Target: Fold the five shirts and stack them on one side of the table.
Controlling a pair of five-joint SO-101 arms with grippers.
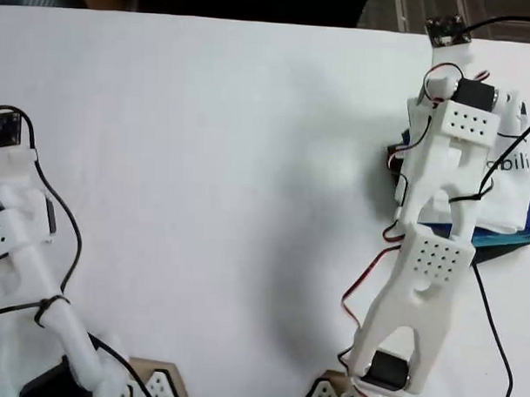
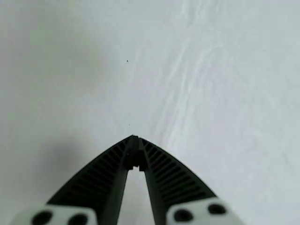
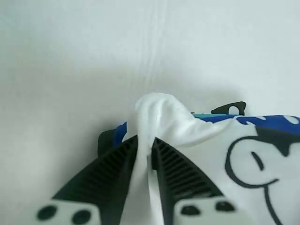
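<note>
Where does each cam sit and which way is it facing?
High: fixed above, looking down at the table and the stack at its right side; left arm and right arm show.
Left wrist: on the left arm, facing bare table; left gripper, shut.
Right wrist: on the right arm, facing the stack; right gripper shut on the white shirt.
Shared: high and right wrist both see the stack.

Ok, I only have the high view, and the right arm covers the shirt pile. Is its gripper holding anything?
Observer: Yes, the right gripper is shut on a bunched fold of the white shirt.
Operator: Any print on that shirt?
Observer: A cartoon drawing in black outline.
Operator: And the left gripper?
Observer: The left gripper is shut with nothing in it, pointing at the table.
</note>
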